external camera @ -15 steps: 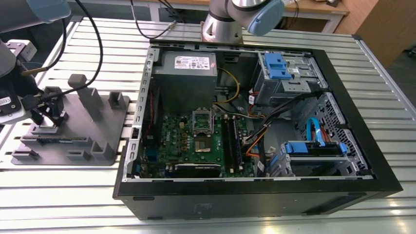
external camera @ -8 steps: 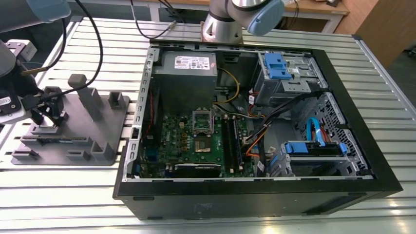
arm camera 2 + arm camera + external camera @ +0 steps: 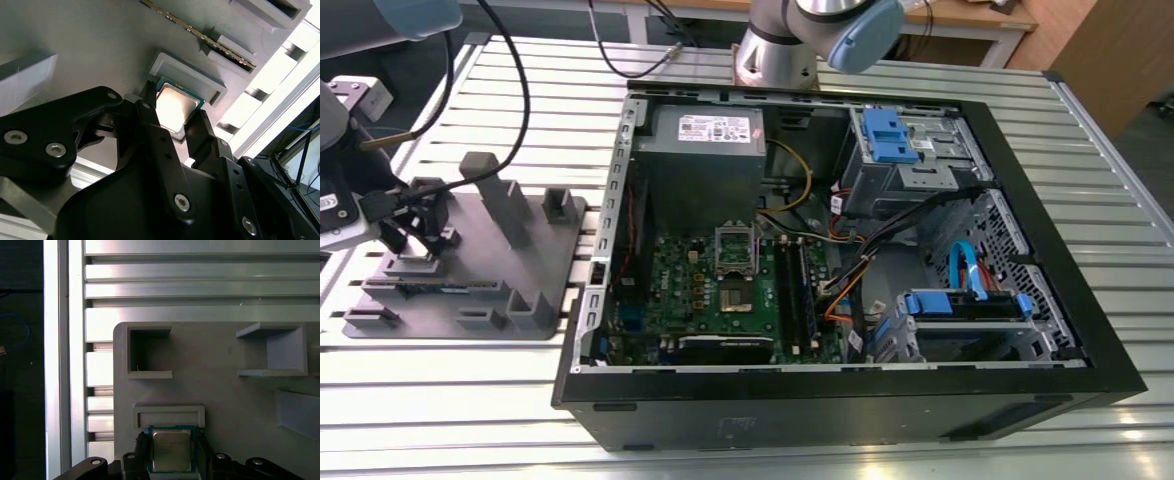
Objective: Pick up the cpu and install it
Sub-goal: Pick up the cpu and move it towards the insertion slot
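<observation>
We see the black two-fingered gripper [image 3: 414, 240] at the exterior view's left. It hangs low over a grey plastic fixture tray [image 3: 540, 270] that lies on the silver slatted aluminium table [image 3: 454, 400]. In both wrist views the gripper [image 3: 172, 442] [image 3: 172, 109] sits astride the small flat square cpu [image 3: 171, 450] [image 3: 175, 107], which has a silvery-beige metal lid and a thin green edge.

The cpu lies flat in its shallow seat on the tray, and one edge sits against a raised grey rim [image 3: 168, 415] [image 3: 190, 75]. One black fingertip [image 3: 142, 446] stands at one side of the chip and its partner at the opposite side. As far as we can tell both touch the edges, so we read the gripper as clenched on the cpu, though the second wrist view is steep and partly shadowed. The chip is not lifted clear of its seat.

Elsewhere on the tray we see an open grey box-shaped pocket [image 3: 149, 352]. A long narrow stick [image 3: 210, 42] stands on edge in a slot.

In the exterior view, the open black computer case [image 3: 854, 410] lies on its side on the table, just beside the tray toward that view's right. Inside it is a green motherboard [image 3: 680, 290] carrying a dark rectangular socket frame [image 3: 736, 265]. The socket is well apart from the gripper and the cpu.
</observation>
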### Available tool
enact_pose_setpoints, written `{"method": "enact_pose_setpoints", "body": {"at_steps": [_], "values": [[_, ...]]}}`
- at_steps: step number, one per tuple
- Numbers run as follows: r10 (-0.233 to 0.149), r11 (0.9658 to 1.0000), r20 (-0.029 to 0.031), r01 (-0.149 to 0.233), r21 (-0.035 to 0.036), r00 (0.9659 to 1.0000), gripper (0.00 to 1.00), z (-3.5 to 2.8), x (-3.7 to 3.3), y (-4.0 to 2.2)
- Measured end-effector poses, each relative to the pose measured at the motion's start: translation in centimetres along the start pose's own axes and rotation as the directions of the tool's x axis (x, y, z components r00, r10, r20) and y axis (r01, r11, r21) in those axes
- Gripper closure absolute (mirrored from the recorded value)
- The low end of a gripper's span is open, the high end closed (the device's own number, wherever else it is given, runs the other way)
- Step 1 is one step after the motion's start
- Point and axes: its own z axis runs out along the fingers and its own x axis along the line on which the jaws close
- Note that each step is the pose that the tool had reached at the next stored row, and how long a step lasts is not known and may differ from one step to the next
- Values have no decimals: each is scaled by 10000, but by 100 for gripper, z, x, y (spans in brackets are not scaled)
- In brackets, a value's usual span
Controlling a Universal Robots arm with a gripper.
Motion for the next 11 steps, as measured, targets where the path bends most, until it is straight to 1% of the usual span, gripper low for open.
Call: {"method": "enact_pose_setpoints", "body": {"at_steps": [11], "values": [[-51, 10000, -2, 51, -1, 10000, 53, -2, 0, 0]]}}
